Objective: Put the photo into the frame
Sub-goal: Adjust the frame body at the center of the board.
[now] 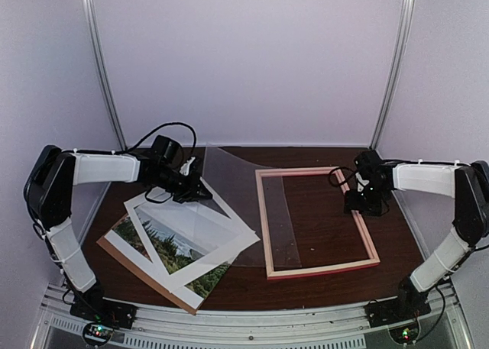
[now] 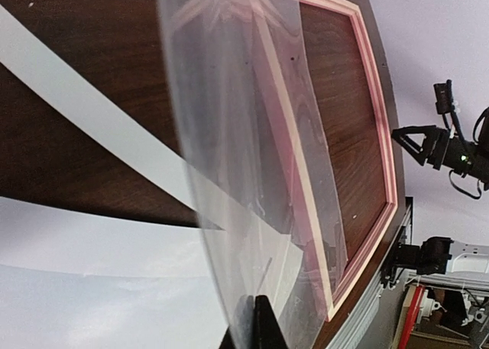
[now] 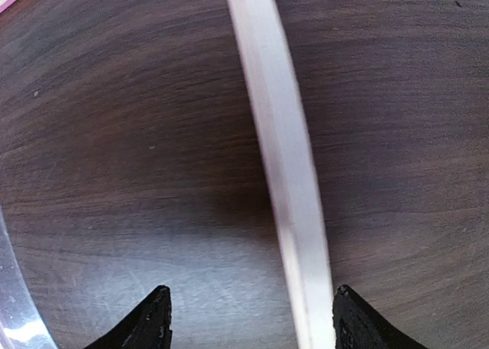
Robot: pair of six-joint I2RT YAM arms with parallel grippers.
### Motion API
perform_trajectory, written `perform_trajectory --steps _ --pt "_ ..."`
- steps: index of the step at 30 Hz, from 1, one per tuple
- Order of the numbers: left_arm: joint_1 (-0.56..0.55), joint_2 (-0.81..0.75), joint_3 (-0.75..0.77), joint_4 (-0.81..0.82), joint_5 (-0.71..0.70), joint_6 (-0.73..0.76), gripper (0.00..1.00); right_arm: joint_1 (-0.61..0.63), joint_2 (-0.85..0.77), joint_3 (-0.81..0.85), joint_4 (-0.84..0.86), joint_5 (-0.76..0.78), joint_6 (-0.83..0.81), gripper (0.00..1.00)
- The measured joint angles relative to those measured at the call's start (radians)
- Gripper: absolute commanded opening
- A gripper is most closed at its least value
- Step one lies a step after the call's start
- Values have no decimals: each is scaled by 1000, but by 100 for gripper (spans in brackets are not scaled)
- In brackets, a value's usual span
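The left gripper (image 1: 183,182) is seen clamped shut on an edge of the clear sheet (image 1: 237,173) — the sheet is draped from 10 o'clock across the left rail of the frame (image 1: 321,270), which lies flat at 3 o'clock on the table. The right gripper (image 3: 248,322) is spread open astride the frame's right rail. The photo (image 1: 177,248) lies at 8 o'clock, overlapped by the white mat (image 1: 145,225). The sheet should probably be lowered slowly and squarely inside the rails — the mat must be cleared before the photo can be reached.
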Motion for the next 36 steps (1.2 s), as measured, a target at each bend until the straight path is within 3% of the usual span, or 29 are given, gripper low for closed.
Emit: perform_trajectory --steps 6,14,18,25,36 --pt "0 -17 0 -70 -46 41 0 -114 6 0 -25 6 -67 69" --pt "0 -53 0 -109 -69 52 0 -138 82 -1 -24 -26 -116 63" --pt "0 -74 0 -100 -45 42 0 -141 102 -2 -23 -47 -127 55" --pt "3 -80 -10 -36 35 -26 0 -142 105 -6 -5 -104 -127 32" --pt "24 -142 -69 220 201 -257 0 -135 101 -37 37 -166 -117 22"
